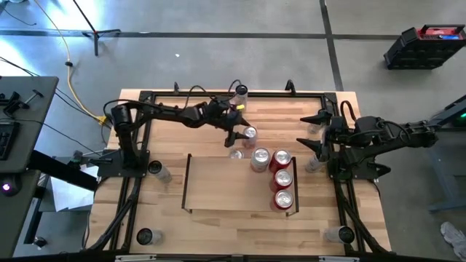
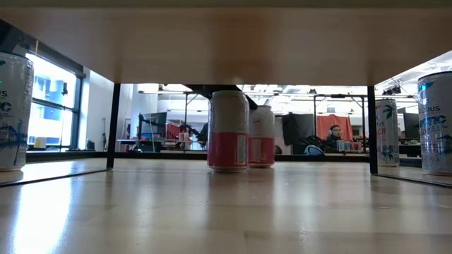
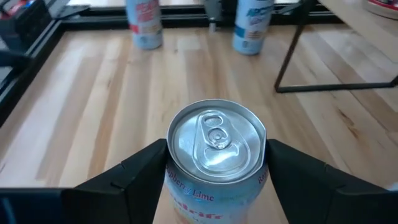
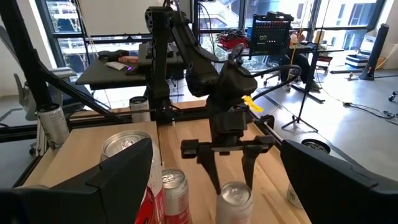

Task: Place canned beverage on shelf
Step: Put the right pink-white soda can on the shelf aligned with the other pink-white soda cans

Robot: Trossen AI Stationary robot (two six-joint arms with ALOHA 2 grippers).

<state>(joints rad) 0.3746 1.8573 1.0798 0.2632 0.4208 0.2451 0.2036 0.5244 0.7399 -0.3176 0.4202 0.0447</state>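
Observation:
A pale canned beverage (image 1: 250, 133) with red lettering and a silver top (image 3: 216, 140) stands upright on the wood just beyond the shelf's far rail. My left gripper (image 1: 244, 131) is shut on it. The shelf (image 1: 218, 182) is a light-wood bay edged by thin black rails; a silver-topped can (image 1: 260, 157) and three red cans (image 1: 282, 178) stand along its right side. My right gripper (image 1: 309, 133) waits open and raised at the table's right side, touching nothing. My left gripper pinches the can between its two fingers (image 3: 146, 168), one on each side of the upper wall (image 3: 180, 186) just below the rim. The fingers reach in from the table's left, slanting down. The can stays upright with its base on the table.
A small can (image 1: 235, 154) stands by the shelf's far rail, and a tall one (image 1: 240, 92) at the table's far edge. More cans stand at the table's corners and sides (image 1: 155, 169) (image 1: 145, 236) (image 1: 342, 234) (image 1: 313, 164). A black frame (image 1: 182, 94) edges the tabletop.

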